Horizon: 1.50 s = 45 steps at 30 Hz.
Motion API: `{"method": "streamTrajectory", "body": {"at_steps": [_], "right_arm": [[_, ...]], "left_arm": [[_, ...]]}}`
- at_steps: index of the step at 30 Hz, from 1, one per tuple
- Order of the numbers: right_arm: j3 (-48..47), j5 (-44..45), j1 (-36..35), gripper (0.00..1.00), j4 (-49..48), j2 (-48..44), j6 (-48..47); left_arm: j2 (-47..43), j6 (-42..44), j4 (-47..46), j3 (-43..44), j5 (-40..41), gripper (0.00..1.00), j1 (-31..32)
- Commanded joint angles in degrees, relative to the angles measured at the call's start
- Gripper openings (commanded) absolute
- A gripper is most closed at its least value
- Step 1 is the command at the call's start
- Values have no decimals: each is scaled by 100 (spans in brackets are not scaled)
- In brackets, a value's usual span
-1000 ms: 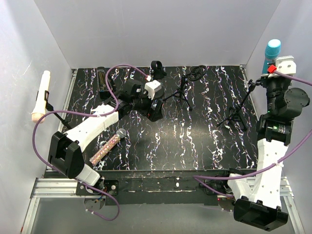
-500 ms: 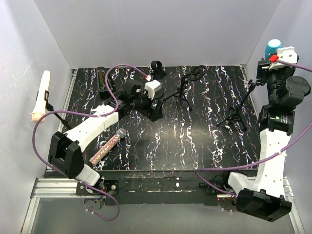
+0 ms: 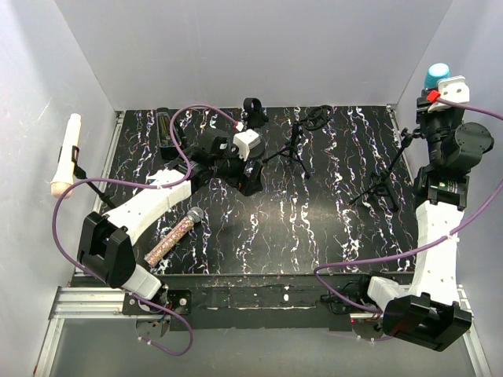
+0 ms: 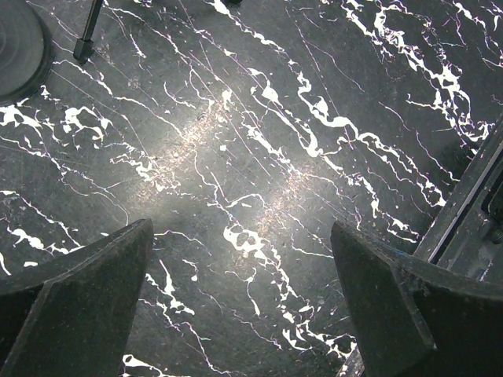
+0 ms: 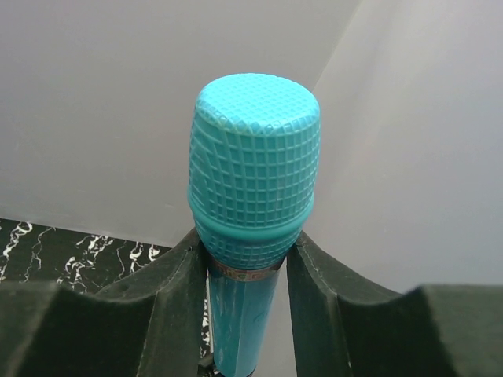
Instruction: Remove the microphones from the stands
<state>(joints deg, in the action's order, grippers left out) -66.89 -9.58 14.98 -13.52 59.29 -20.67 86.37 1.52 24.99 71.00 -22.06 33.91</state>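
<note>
Two arms were inspected.

Right arm: it reared steeply from its base at the near right corner, with the elbow bent and the wrist lifted high beside the right wall, well above the table (image 4: 259, 118). The right gripper (image 5: 244, 245) pointed roughly level, toward the back, with its jaws part-way closed. One finger (image 5: 157, 302) stood on each side of the mic (image 5: 253, 157), just under its head. Both fingers appeared to lie against the neck, so the grip was judged made.

Left arm: it stretched low from the near left corner toward the middle of the table, wrist turned down. The left gripper (image 4: 241, 228) stood at full spread over bare marbled surface and held nothing.

Mic, condition: it was teal throughout and upright between the fingers. The head was domed and moulded in a fine grid, with a raised band round its lower edge. A thin metal-coloured ring sat beneath the band, and a smooth handle ran down out of sight.

Mic, location: it sat at the far right corner, close to the right wall and high off the table. From above, only the head showed past the wrist.

Stand (image 3: 385, 182): this black tripod stood on the right side of the table, its boom rising toward the right arm. The arm hid the joint between boom and mic, so whether the mic sat in the clip could not be told.
</note>
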Motion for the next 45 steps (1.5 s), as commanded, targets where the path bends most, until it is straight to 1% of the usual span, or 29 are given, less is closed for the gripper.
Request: {"method": "streamTrajectory", "body": {"at_steps": [1, 3, 7, 8, 11, 13, 16, 21, 24, 27, 29, 31, 33, 35, 37, 40, 45], "right_arm": [[-148, 18, 22, 24, -451, -181, -78], [-201, 27, 22, 19, -362, -207, -17], [-359, -44, 22, 2, -327, -295, 123], [-464, 9, 22, 1, -309, -269, 194], [-824, 219, 31, 1, -117, -190, 562], [-913, 212, 40, 1, -63, -207, 800], [-992, 28, 40, 1, -37, -321, 1064], [-1396, -245, 40, 1, 191, -278, 1284], [-1651, -438, 40, 1, 428, -233, 1704], [-1695, -1053, 31, 1, 552, -268, 2162], [-1739, -1133, -21, 1, 639, -260, 2312], [-1722, -1046, -118, 1, 684, -260, 2295], [-1704, -888, -293, 1, 762, -251, 2225], [-1652, -695, -618, 1, 868, -260, 1884], [-1477, -493, -1179, 1, 877, -321, 1384], [-1239, 279, -1979, 1, 886, -409, 855], [-1037, 1334, -2824, 1, 790, -471, 195]], "left_arm": [[-111, 33, 5, 186, -79, 96, -7], [-129, 50, 23, 186, -79, 96, -7], [-182, -2, 23, 133, -70, 96, -7], [-190, -20, 14, 107, -70, 96, -16], [-191, -29, 6, 107, -96, 96, -7], [-173, -3, 6, 133, -140, 96, -7], [-164, 15, 23, 159, -140, 96, 1], [-182, -46, -73, 81, -193, 96, 1], [-190, -29, -82, 80, -211, 96, 1], [-225, 41, -100, 89, -184, 95, 1], [-287, 94, -266, 124, -202, 94, 1], [-340, 86, -616, 203, -306, 96, 1], [-261, 33, -1012, 439, -430, 98, 71], [-77, 15, -1198, 790, -640, 98, 177], [160, -72, -1347, 1186, -895, 98, 265], [380, -108, -1663, 1582, -1124, 98, 362], [557, -29, -1647, 2049, -1160, 98, 379]]}}
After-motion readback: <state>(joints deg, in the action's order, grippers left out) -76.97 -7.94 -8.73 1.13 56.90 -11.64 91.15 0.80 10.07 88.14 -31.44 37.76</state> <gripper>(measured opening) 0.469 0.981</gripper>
